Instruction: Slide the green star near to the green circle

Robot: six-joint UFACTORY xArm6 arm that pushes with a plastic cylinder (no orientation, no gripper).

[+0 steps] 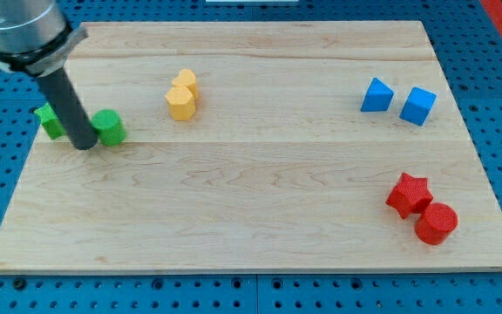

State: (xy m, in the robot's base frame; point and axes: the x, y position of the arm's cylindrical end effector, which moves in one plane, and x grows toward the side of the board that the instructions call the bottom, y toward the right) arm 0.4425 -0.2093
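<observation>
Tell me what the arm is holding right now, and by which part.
Nothing is held. The arm has only a rod; my tip rests on the board between the green star and the green circle, close beside the circle.

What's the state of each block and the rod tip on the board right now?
my tip: down on the board, between the two green blocks.
green star: view's left of the rod, partly hidden.
green circle: close on the tip's right.
yellow blocks: touching pair.
blue blocks: side by side.
red star: against the red cylinder.
</observation>
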